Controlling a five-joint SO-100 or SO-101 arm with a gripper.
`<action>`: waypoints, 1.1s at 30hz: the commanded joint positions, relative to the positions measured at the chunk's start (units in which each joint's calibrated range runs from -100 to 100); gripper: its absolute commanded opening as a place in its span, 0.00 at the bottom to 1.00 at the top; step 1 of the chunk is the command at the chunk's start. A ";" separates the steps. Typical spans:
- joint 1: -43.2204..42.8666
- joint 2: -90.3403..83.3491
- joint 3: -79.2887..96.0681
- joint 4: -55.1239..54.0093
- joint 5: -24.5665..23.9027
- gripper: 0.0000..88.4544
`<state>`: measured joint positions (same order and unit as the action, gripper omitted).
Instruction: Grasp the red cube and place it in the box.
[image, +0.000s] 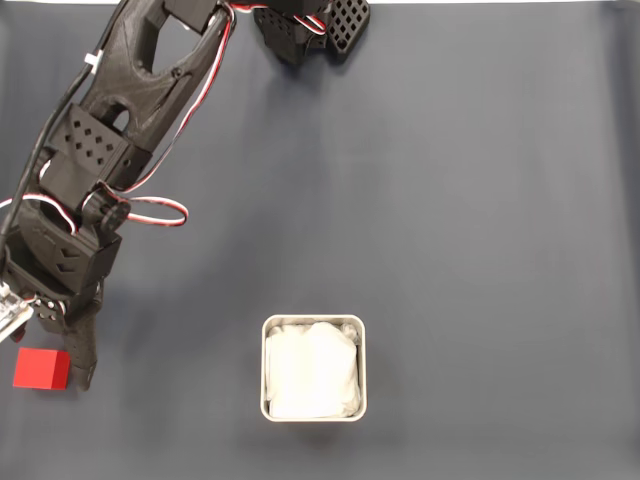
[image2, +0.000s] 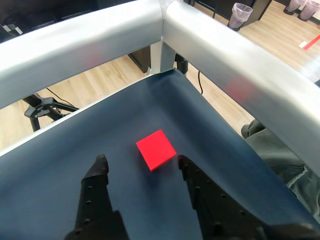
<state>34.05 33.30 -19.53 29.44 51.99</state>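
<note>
I am seeing the box (image: 314, 326) sitting on the desk (image: 480, 220) holding nothing but its wrinkly white lining. The left edge is partly cutting off the end effector (image2: 142, 165) in the fixed view; the wrist view shows it spread wide. The matte red cube (image2: 156, 149) is lying just beyond its fingertips, untouched.

Down at the bottom of the wrist view, the hand (image2: 142, 162) hangs with its two black fingers (image2: 97, 190) spread wide apart, nothing between the tips but dark blue desk (image2: 75, 145). The red cube (image2: 156, 149) sits flat on that cloth just ahead of the gap, nearer the right-hand finger, touching neither. Silver frame rails (image2: 220, 55) meet at a corner above, with wood flooring (image2: 105, 82) beyond.
</note>
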 joint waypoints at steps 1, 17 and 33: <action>0.61 0.40 -4.38 -1.16 -0.15 0.37; 0.40 7.60 -14.59 -0.75 -0.73 0.38; -0.53 1.18 -4.74 -0.58 -0.54 0.38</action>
<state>33.98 40.95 -24.41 29.44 51.75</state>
